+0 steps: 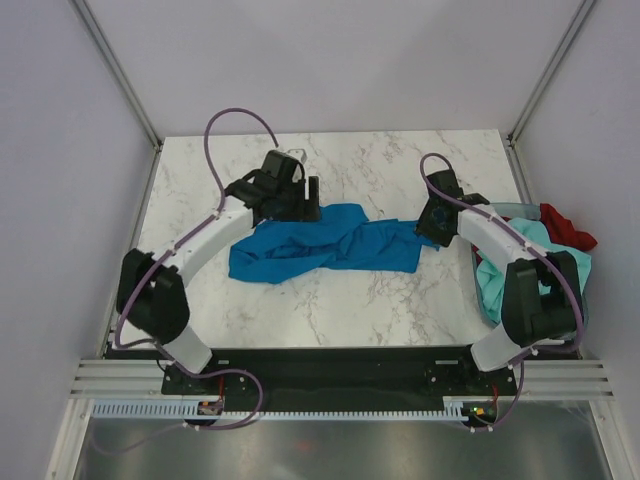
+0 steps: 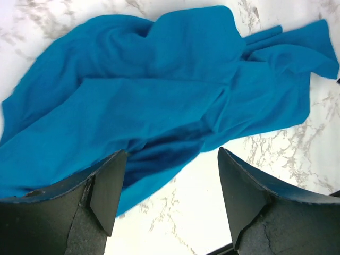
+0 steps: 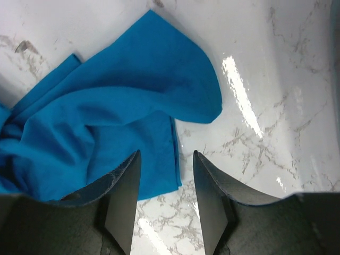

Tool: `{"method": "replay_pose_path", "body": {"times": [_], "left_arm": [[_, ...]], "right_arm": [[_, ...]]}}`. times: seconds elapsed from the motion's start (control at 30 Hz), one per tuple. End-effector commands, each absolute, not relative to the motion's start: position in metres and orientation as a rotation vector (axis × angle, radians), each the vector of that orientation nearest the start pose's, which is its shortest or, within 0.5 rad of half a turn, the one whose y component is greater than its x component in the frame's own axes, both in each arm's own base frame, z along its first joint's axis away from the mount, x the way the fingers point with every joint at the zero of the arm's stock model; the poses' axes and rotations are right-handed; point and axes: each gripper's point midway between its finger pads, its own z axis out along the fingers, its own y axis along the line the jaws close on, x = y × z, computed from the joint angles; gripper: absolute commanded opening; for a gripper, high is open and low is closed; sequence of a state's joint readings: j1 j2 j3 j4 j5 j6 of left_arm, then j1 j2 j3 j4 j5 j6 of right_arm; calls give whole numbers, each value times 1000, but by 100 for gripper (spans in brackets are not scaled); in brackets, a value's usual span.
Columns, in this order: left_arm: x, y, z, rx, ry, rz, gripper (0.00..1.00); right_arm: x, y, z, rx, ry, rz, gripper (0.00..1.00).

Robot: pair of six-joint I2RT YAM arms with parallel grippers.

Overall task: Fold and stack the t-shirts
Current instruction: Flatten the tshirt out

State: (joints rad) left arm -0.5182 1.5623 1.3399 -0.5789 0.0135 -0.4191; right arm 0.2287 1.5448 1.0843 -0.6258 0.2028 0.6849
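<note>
Left gripper (image 1: 300, 195) hangs spread wide over the far-left part of the blue t-shirt (image 1: 320, 245), which lies crumpled on the table (image 1: 400, 310), long axis running left to right. Right gripper (image 1: 432, 222) sits at its right end, fingers apart, nothing pinched. Touching fabric? Can't really tell. Each arm's nearest its own end.

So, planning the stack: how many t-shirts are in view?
3: blue t-shirt crumpled on the table; mint-teal t-shirt and red t-shirt heaped at its right edge. More may hide beneath.
</note>
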Motion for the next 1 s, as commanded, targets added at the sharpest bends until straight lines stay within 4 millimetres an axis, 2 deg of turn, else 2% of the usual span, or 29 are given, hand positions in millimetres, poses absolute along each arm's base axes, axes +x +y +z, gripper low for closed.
{"method": "replay_pose_path", "body": {"times": [0.0, 0.03, 0.07, 0.1, 0.17, 0.2, 0.23, 0.33, 0.4, 0.5, 0.53, 0.63, 0.73, 0.77, 0.8, 0.87, 0.9, 0.93, 0.97], "left_arm": [[359, -240, 129, 259, 2524, -419, 78], [363, -246, 126, 275, 2526, -412, 78], [365, -249, 110, 293, 2557, -390, 79], [365, -255, 103, 319, 2565, -368, 80], [372, -264, 100, 342, 2559, -362, 81], [373, -267, 86, 359, 2586, -348, 81], [377, -271, 84, 361, 2585, -349, 81], [379, -272, 63, 358, 2627, -328, 78], [378, -271, 55, 357, 2644, -313, 73], [380, -265, 54, 349, 2638, -271, 41], [381, -264, 62, 340, 2619, -270, 25], [389, -260, 90, 301, 2551, -260, 2], [402, -260, 119, 272, 2478, -250, 2], [405, -259, 130, 258, 2451, -249, 2], [409, -254, 142, 229, 2428, -235, 2], [413, -245, 165, 183, 2383, -216, 2], [414, -241, 174, 169, 2372, -206, 2], [414, -238, 182, 157, 2357, -204, 2], [416, -231, 199, 131, 2323, -206, 2]], "right_arm": [[371, 64, 94, 729, 2448, 55, 52], [371, 61, 88, 731, 2465, 40, 52], [372, 56, 85, 746, 2462, 21, 52], [374, 51, 83, 762, 2458, 14, 52], [376, 50, 75, 768, 2466, 28, 52], [377, 49, 72, 780, 2464, 32, 52], [378, 48, 67, 787, 2468, 25, 52], [382, 44, 55, 819, 2476, 18, 52], [383, 44, 47, 824, 2489, 17, 52], [385, 41, 37, 829, 2488, -12, 50], [386, 40, 35, 825, 2486, -27, 49], [395, 33, 35, 804, 2449, -61, 42], [405, 40, 32, 765, 2427, 0, 21], [407, 43, 32, 755, 2430, 20, 0], [409, 44, 35, 753, 2427, 31, 0], [418, 48, 53, 734, 2394, 68, 0], [427, 49, 81, 712, 2335, 100, 0], [432, 48, 98, 685, 2297, 106, 0], [438, 48, 119, 667, 2251, 117, 0]]}}
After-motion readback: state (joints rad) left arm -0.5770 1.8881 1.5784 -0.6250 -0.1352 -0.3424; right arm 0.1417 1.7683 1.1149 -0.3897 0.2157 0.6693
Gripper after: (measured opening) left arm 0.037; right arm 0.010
